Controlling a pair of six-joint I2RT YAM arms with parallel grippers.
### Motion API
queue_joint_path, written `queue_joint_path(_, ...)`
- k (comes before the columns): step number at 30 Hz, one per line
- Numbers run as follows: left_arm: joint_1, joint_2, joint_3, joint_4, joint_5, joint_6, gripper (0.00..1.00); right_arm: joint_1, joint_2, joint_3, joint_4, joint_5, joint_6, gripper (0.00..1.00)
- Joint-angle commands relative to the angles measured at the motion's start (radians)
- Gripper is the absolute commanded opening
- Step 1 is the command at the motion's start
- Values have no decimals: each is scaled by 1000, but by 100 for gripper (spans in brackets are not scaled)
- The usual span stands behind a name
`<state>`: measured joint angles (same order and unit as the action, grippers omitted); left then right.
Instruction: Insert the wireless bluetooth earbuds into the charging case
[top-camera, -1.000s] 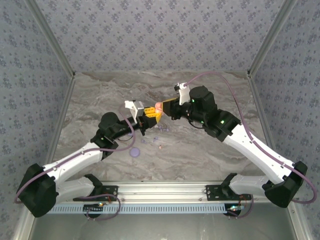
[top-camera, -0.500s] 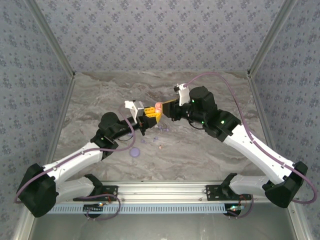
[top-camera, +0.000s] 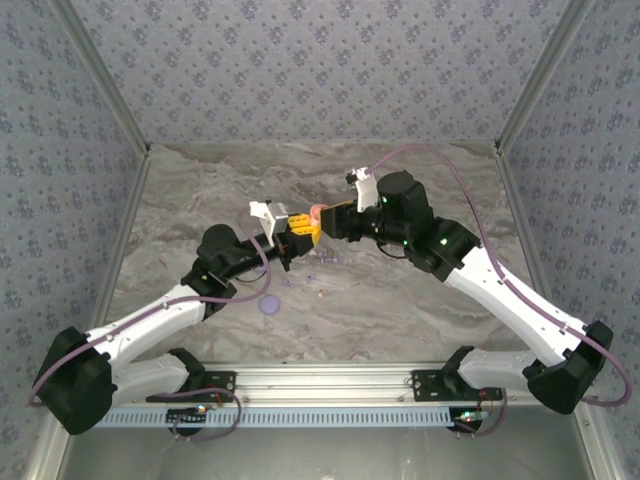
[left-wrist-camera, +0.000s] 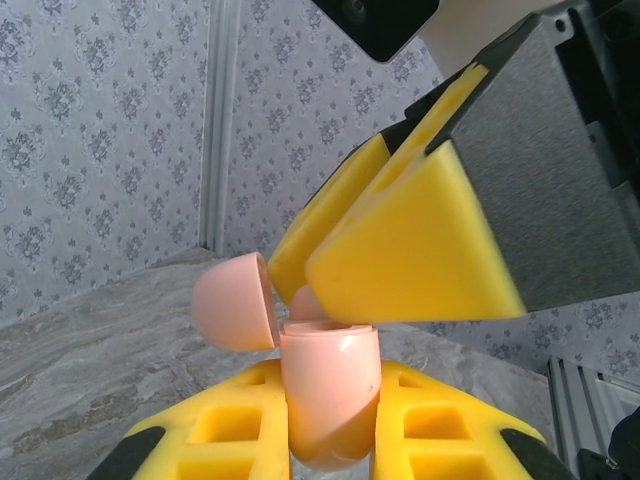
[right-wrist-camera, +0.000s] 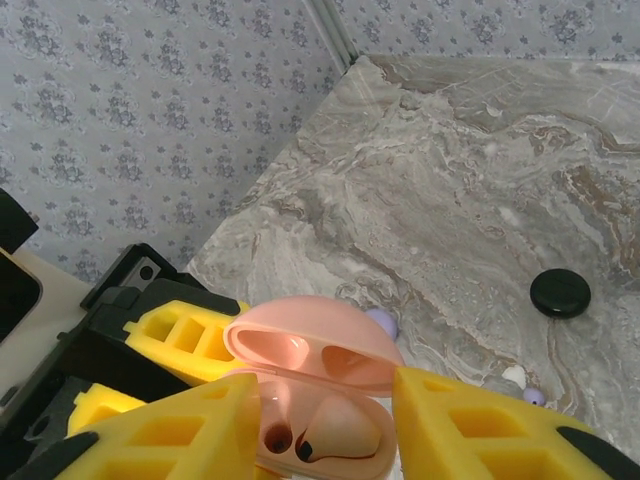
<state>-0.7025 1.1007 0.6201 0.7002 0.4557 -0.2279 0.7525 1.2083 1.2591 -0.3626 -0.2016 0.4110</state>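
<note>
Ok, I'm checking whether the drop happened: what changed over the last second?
The right gripper looks to have opened slightly above the open charging case, leaving a pink earbud lying in one well, and has otherwise barely moved. The left gripper stays shut on the case, and the loose earbuds and lavender disc lie where they were.

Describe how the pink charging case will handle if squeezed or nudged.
The pink charging case looks glossy and rounded, so it may slip or twist between the left fingers. Its open hinged lid could probably snap shut if nudged.
</note>
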Motion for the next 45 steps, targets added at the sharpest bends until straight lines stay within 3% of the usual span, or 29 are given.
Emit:
queue_joint_path(1, -6, -10, 29, 33, -9, 16, 0, -7, -45, 35, -7, -2, -50, 47)
queue_joint_path(5, -5, -24, 22, 6, -49, 28, 0, -29, -84, 11, -36, 43, -75, 51)
queue_joint_path(10, -5, -66, 13, -120, -180, 70, 0, -50, -88, -42, -97, 90, -87, 51)
queue_joint_path(17, -5, -188, -58, -242, -360, 104, 0, -40, -1, -162, -167, 164, -53, 50)
queue_joint_path(25, -4, -364, -142, -365, -522, 109, 0, 11, 189, -281, -38, 65, -87, 51)
queue_joint_path(32, 2, -455, -167, -413, -563, 110, 0, 43, 391, -239, 44, -56, -138, 53)
queue_joint_path(45, 9, -478, -166, -430, -557, 115, 0, 87, 636, -107, 1, -51, -188, 53)
